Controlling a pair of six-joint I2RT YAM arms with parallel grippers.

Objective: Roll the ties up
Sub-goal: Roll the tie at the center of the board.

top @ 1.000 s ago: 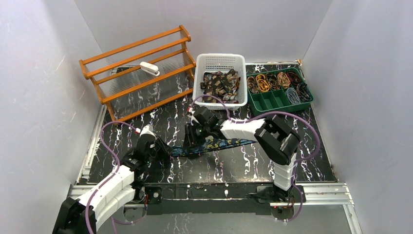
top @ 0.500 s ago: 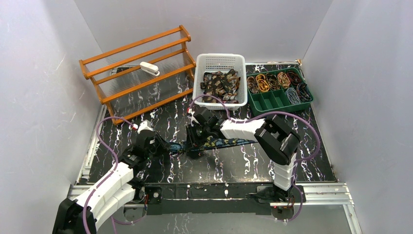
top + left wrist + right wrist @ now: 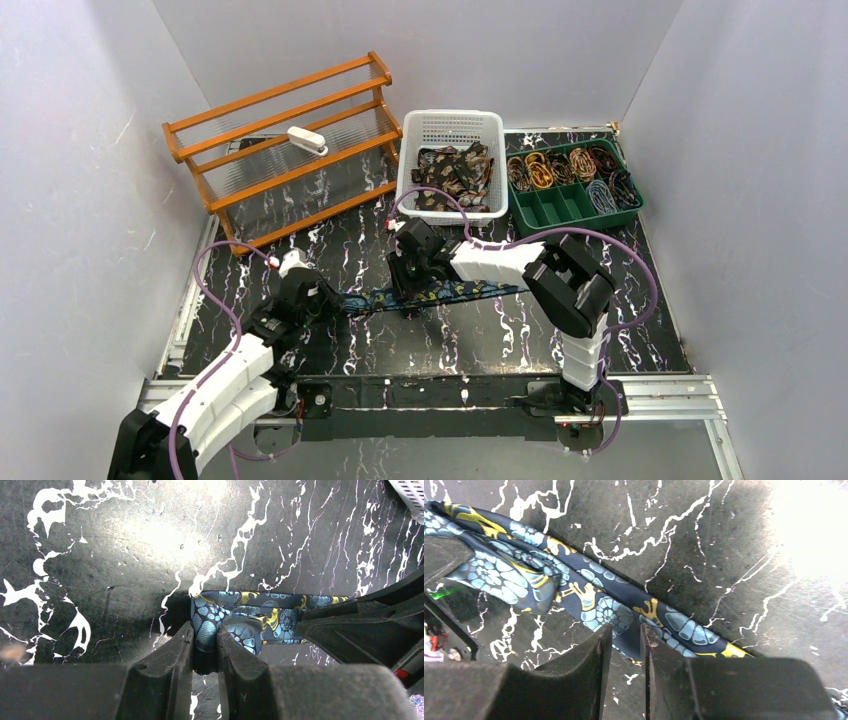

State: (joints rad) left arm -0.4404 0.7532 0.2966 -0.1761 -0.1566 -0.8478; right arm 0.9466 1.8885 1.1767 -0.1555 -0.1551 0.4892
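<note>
Now: early rolling step, I judge. Blue paisley tie (image 3: 480,291) stretched on desk (image 3: 500,330), centre of frame. Left pincer (image 3: 205,647) clenched on tie's folded end. Right pincer (image 3: 624,637) at mid-tie, fingers nearly together; grip unclear. Next: curl end over, strip taut.

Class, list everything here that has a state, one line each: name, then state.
blue tie, mostly unrolled along the table, one end folded over
left hand, shut on the tie's folded end
right hand, slightly open over the tie
white basket, holding loose ties
green tray, partly filled with rolled ties
wooden rack, upright
</note>
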